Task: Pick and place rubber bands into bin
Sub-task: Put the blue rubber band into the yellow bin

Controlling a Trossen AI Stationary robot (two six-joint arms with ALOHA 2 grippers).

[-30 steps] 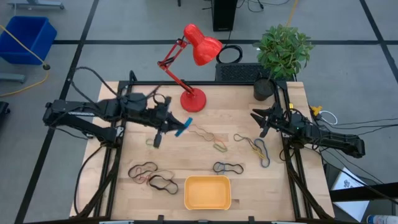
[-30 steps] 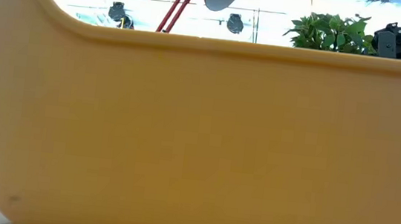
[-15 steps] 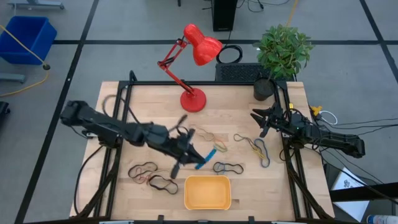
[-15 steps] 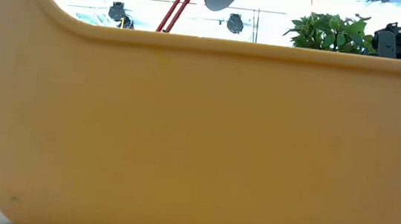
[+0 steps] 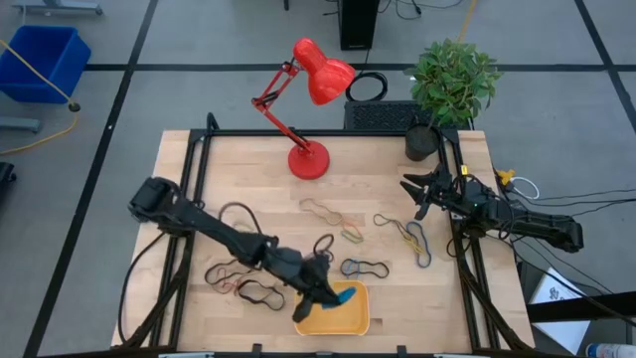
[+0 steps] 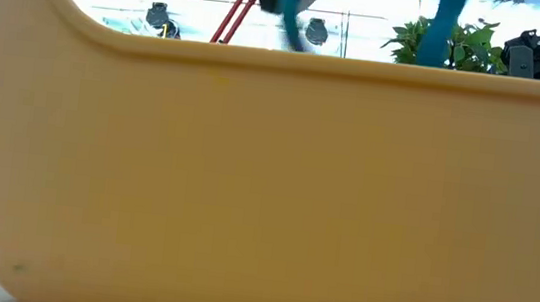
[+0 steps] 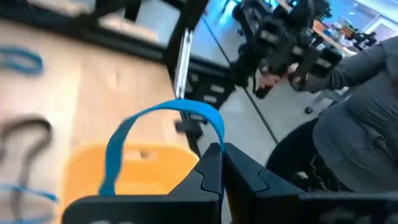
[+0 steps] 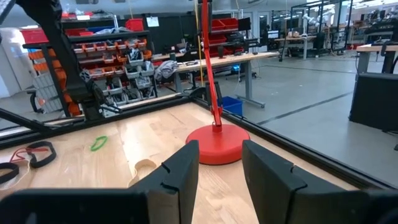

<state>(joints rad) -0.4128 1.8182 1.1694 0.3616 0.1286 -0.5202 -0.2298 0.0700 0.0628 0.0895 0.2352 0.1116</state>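
Reaching over the yellow-orange bin [image 5: 350,323] at the table's front edge, the left gripper [image 5: 328,295] has its fingers pressed together on a blue rubber band [image 7: 163,127], whose loop hangs above the bin's inside. Other rubber bands [image 5: 364,267] lie scattered on the wooden table [image 5: 378,169], black and reddish ones [image 5: 238,278] just beside the bin and tan and yellow ones nearer the red desk lamp [image 5: 310,99]. No writing or brand can be read anywhere, and the right gripper [image 5: 417,194] waits at the table's right side near the potted plant [image 5: 452,80], its fingers spread and holding nothing.

Bin [image 5: 356,320] mouth open — left arm [image 5: 229,237] overhead.
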